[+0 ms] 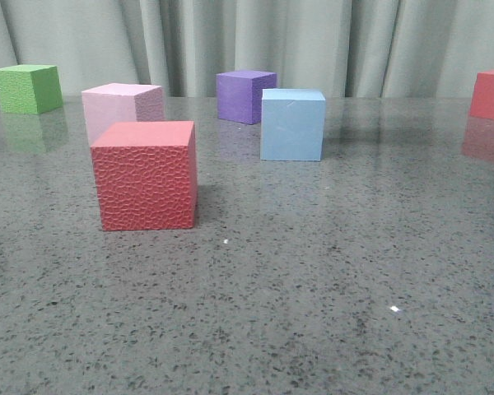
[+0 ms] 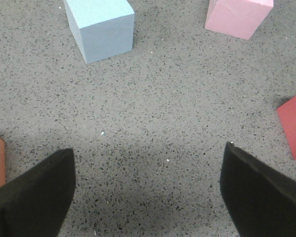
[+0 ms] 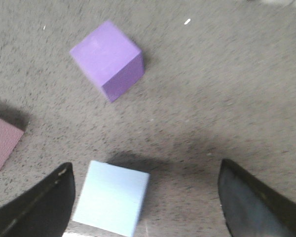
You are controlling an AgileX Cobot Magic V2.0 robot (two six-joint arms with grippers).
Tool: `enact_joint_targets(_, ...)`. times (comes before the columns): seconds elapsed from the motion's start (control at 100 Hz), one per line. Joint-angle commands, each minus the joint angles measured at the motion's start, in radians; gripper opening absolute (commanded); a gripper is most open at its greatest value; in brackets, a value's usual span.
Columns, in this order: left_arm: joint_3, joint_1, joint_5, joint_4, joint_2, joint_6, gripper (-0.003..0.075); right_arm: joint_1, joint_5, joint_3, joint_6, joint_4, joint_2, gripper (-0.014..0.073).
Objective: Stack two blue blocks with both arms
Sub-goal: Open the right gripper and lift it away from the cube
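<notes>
Currently, notes by item, placed against the red cube:
Table: speckled grey stone top (image 1: 329, 271), glossy, grey curtain (image 1: 313, 41) behind.
Red cube: textured red block (image 1: 145, 175), nearest the front camera, left of centre.
Blue block: pale sky-blue cube (image 1: 292, 124) behind and to the right of the red cube, apart from it, flat on the table. Only one blue block shows in the front view.
Pink cube: pale pink block (image 1: 122, 109) directly behind the red cube, partly hidden by it; touching or not, cannot tell.
Purple cube: darker purple block (image 1: 245, 95) further back than the blue block, behind and right of the red cube.
Green cube: green block (image 1: 28, 88) far back and left of the red cube.
Second red block: at the right edge (image 1: 491, 95), well apart from the red cube.
Left gripper: (image 2: 148, 192) fingers spread wide over bare table, holding nothing; a blue block (image 2: 101, 27) and a pink cube (image 2: 238, 16) lie ahead of it, untouched.
Right gripper: (image 3: 145, 200) fingers spread wide, holding nothing; a blue block (image 3: 112, 198) stands on the table well below them, untouched; a purple cube (image 3: 107, 59) lies beyond.
</notes>
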Motion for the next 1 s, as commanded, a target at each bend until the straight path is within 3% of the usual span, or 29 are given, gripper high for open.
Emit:
enact_joint_targets(0.0, -0.032, -0.006, -0.053, -0.012, -0.001, -0.002, 0.0566, -0.034, -0.041, -0.020, -0.047, -0.036, -0.099, 0.0592)
enact_joint_targets(0.25, -0.032, -0.006, -0.053, -0.012, -0.001, -0.002, 0.0566, -0.144, -0.064, 0.152, -0.098, -0.036, -0.266, 0.0592)
enact_joint_targets(0.59, -0.032, -0.006, -0.053, -0.012, -0.001, -0.002, 0.0566, -0.259, -0.182, 0.582, -0.098, -0.039, -0.581, 0.0592)
enact_joint_targets(0.99, -0.032, -0.006, -0.053, -0.012, -0.001, -0.002, 0.0566, -0.279, -0.261, 0.962, -0.098, -0.047, -0.909, 0.0592)
